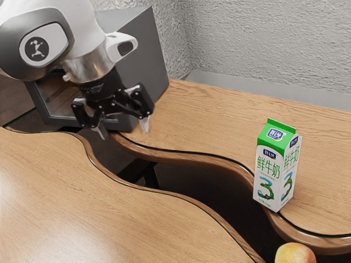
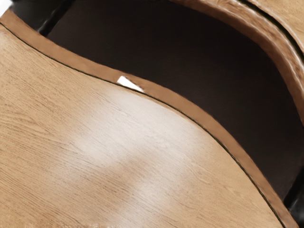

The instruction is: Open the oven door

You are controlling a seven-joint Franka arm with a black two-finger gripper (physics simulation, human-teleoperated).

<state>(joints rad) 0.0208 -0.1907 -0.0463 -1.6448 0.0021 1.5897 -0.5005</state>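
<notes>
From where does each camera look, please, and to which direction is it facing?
Exterior view: beside the arm, looking down across the table toward the oven and milk carton; arm and open end effector show.
Wrist view: on the arm, by the end effector, facing down to the table; I cannot tell whether the white patch is robot.
Shared: table and dark gap.

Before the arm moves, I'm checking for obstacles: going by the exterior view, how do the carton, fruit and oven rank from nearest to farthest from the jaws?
1. Oven: right behind the jaws, toward the exterior view's left.
2. Carton: upright, well off toward the exterior view's right.
3. Fruit: beyond the carton, cut off by the lower edge.
</notes>
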